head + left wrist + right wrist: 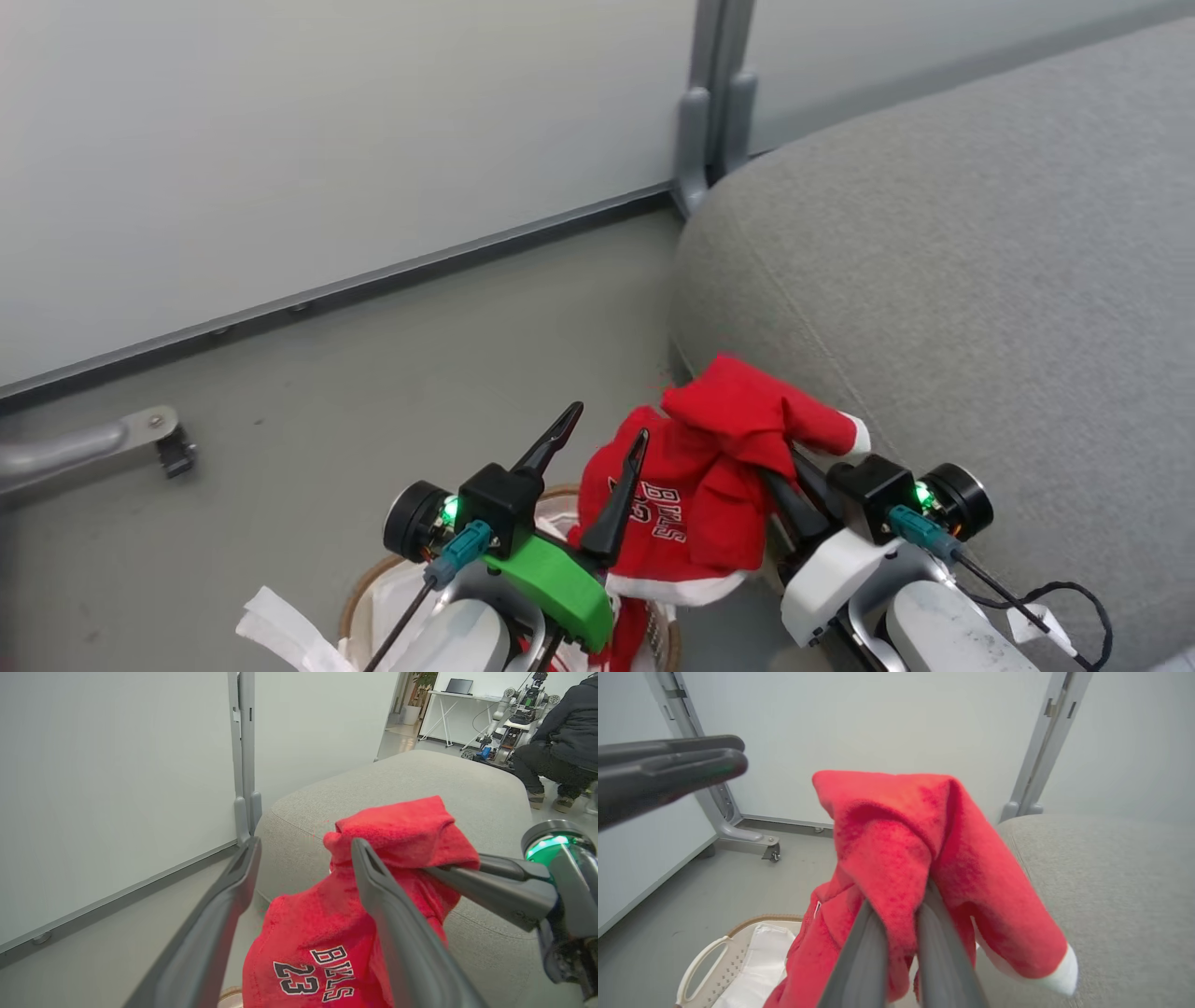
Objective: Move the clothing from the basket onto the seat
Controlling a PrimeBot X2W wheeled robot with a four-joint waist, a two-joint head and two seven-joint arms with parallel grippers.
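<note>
One red fleece garment (709, 485) with white trim and dark lettering hangs bunched from the right gripper (789, 485), whose two dark fingers are pinched tight on a fold of it. It is raised above the small cream plastic basket (359, 583) with a brown rim, close by the rounded corner of the large grey fabric seat (980, 280). The left gripper (607, 422) is spread wide and holds nothing, with one finger in front of the cloth.

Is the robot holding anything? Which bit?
Yes. Its right hand pinches the red garment by a bunched fold near the top. Its left hand is open.
</note>
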